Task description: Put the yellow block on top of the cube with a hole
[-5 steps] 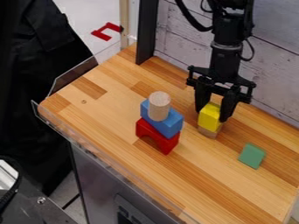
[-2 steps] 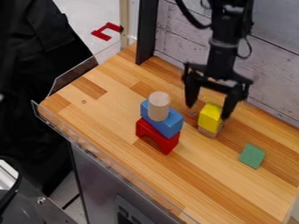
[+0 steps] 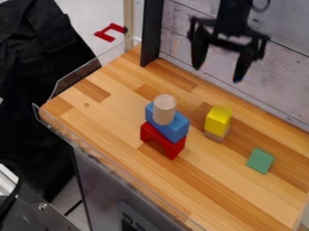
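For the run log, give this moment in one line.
yellow block: on cube | jaws: open, empty, clear of both | green block: apart

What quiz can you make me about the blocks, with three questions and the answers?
1. True or false: the gripper is holding the yellow block.
2. What colour block is right under the blue block? A) green B) red C) yellow
3. Fill in: the ____ block lies by itself on the table.

Key:
1. False. The gripper is open, apart from the yellow block.
2. B, the red block.
3. Green: the green block.
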